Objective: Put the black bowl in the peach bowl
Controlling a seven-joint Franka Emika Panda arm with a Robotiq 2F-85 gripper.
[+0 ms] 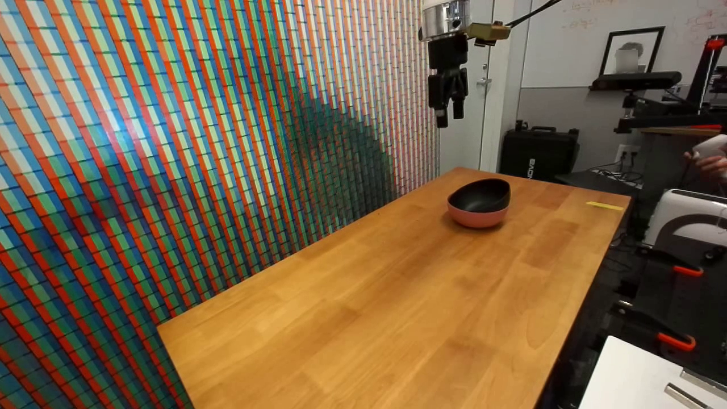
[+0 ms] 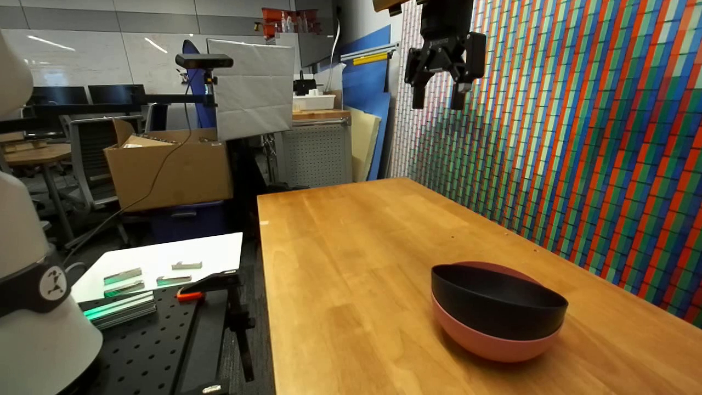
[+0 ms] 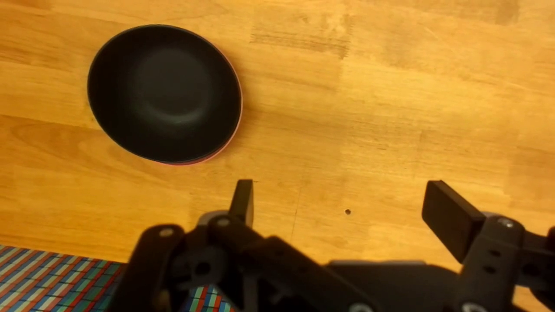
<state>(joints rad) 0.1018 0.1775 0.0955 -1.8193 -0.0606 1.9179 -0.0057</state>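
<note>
wrist view: the gripper (image 3: 342,199) comes in from the bottom, and your jaws are released, the two fingers (image 3: 448,221) standing wide apart with bare wood and a small dark hole (image 3: 347,212) showing between them. the black bowl (image 3: 167,86) lies beyond them, toward the upper left, and you see down into its dark inside, where a soft shine curves along the bottom. a thin edge of pink follows its right and lower side.

in an exterior view you get a better look at how it sits: the black bowl is in the peach bowl (image 2: 499,350), touching it and tilted. its rim stands high on the near side, and the peach rim shows behind it on the far side. the peach bowl rests on the wooden table (image 2: 356,263).

in both exterior views you can see your gripper hanging up over the table, fingers pointing down, well apart from the bowls.

along the table's long side you have a wall (image 1: 216,142) of coloured stripes. in an exterior view a strip of yellow tape (image 1: 605,205) lies near a corner of the table, with a black case (image 1: 539,150) and a framed picture (image 1: 630,54) past that end. in an exterior view you also have a cardboard box (image 2: 170,173), and a white panel (image 2: 211,247) with metal pieces (image 2: 186,265) on it.
</note>
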